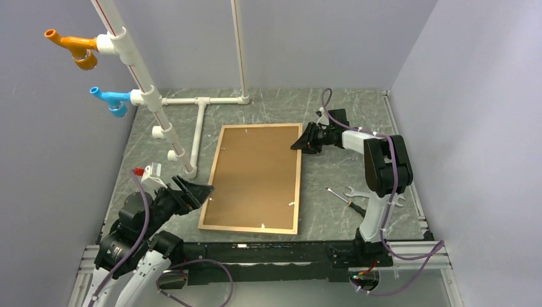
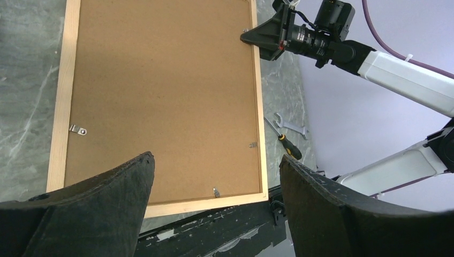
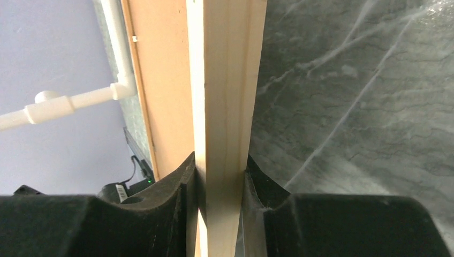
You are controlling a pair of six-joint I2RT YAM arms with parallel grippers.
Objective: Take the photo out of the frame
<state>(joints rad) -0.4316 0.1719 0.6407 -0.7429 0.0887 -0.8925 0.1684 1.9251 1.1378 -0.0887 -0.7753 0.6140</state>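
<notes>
The right gripper [image 1: 299, 142] is clamped on the frame [image 1: 250, 228] at its 1 o'clock corner; the left gripper [image 1: 202, 190] hangs wide apart at 8 o'clock. The photo [image 1: 255, 173] lies back-up inside. Lifting could drag everything along, since the metal tabs [image 2: 78, 129] look turned in.

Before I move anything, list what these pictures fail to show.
- The photo's printed side: every view, it faces down in the frame; only its brown back shows.
- The frame's near left corner: left wrist view, behind the left end effector's finger.
- The retaining clips' state: top view, too small.
</notes>
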